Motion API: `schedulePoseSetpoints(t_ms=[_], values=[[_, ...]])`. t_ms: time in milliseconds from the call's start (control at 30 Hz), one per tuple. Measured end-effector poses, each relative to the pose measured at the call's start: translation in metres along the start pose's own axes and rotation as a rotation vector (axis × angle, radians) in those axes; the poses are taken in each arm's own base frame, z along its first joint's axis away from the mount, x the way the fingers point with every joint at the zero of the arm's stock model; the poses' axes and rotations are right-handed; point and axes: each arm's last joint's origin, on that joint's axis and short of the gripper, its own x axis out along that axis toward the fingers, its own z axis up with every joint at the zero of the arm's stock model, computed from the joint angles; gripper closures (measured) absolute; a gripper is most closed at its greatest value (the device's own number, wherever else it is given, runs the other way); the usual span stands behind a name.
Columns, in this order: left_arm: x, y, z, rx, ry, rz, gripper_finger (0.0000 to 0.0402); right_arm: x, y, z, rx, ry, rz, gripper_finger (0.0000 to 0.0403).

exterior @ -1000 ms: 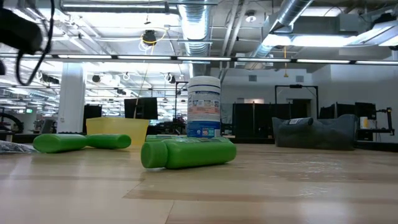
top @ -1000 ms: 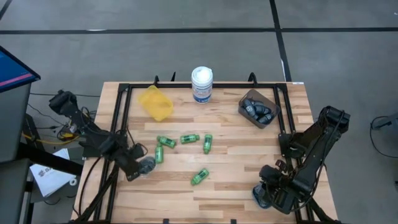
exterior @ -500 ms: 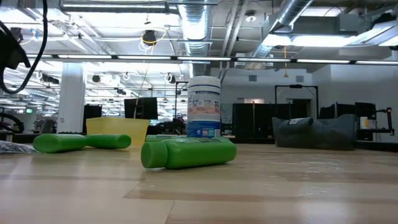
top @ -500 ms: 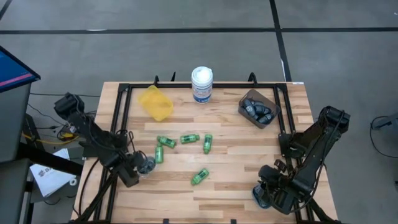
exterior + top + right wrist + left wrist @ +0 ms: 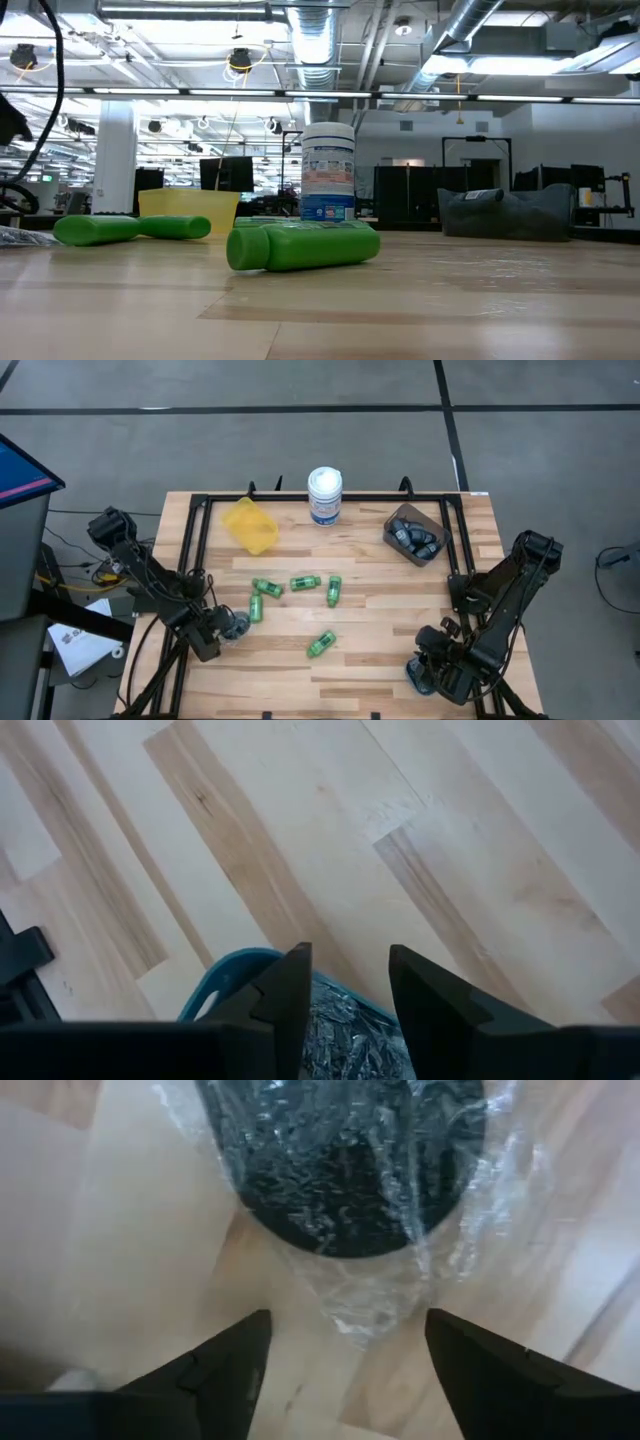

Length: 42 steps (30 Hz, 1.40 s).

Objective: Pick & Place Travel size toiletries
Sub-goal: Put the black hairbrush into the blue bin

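Several bright green mini bottles (image 5: pixel 305 581) lie on their sides mid-table; the low view shows one close up (image 5: pixel 300 247). A flat dark disc in shiny wrap (image 5: pixel 350 1160) lies on the wood at the left (image 5: pixel 236 625). My left gripper (image 5: pixel 345 1370) points down just beside it, open. Its fingers stand either side of the wrap's loose tail (image 5: pixel 370 1305) without touching it. My right gripper (image 5: pixel 345 990) hangs open over the teal bin (image 5: pixel 225 982) at the near right (image 5: pixel 415 678). That bin holds shiny-wrapped items.
A yellow bin (image 5: pixel 250 525) stands at an angle at the far left. A white tub (image 5: pixel 324 495) stands at the far middle. A brown bin (image 5: pixel 415 535) with dark mini bottles sits at the far right. A black frame (image 5: pixel 195 550) runs along the table's sides.
My left gripper has come down toward the wrapped disc and shifted a little toward the table's near edge. The disc and the bottles have stayed where they were.
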Motion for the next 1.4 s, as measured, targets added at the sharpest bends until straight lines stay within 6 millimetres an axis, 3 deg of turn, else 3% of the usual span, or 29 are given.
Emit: schedulePoseSetpoints(t_ms=[267, 1267, 1400], values=[[0.001, 0.000, 0.001, 0.024, -0.020, -0.005, 0.0105, 0.000, 0.001, 0.000, 0.004, 0.000, 0.007, 0.0274], [0.002, 0.000, 0.013, 0.002, -0.129, -0.011, 0.0105, 0.001, 0.001, 0.003, 0.019, 0.000, 0.008, 0.0274], [0.002, 0.000, 0.014, 0.013, -0.158, -0.005, 0.0125, 0.002, 0.001, 0.003, 0.019, 0.000, 0.008, 0.0274]])
